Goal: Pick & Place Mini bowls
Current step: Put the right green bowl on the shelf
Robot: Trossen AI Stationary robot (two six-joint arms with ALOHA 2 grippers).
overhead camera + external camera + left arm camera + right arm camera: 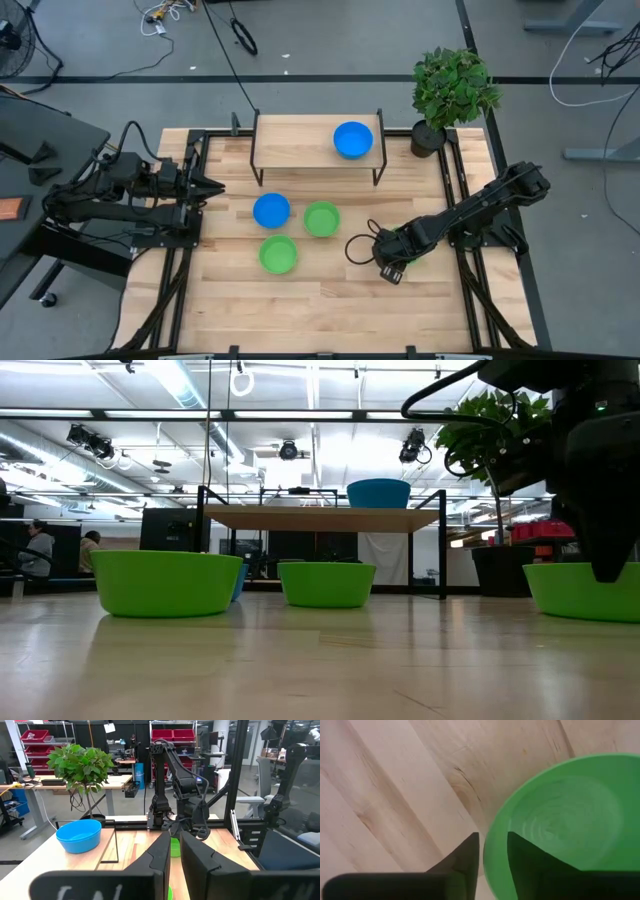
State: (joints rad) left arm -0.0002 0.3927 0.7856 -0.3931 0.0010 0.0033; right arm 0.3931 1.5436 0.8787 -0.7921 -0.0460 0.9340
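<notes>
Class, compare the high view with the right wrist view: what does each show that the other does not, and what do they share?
Only the high view: a blue mini bowl on the raised shelf, a blue bowl and two green bowls on the table, the potted plant, and the left gripper waiting at the table's left edge. Only the right wrist view: a third green bowl's rim between the fingers. Both: the right gripper, the third green bowl and the wooden table.
</notes>
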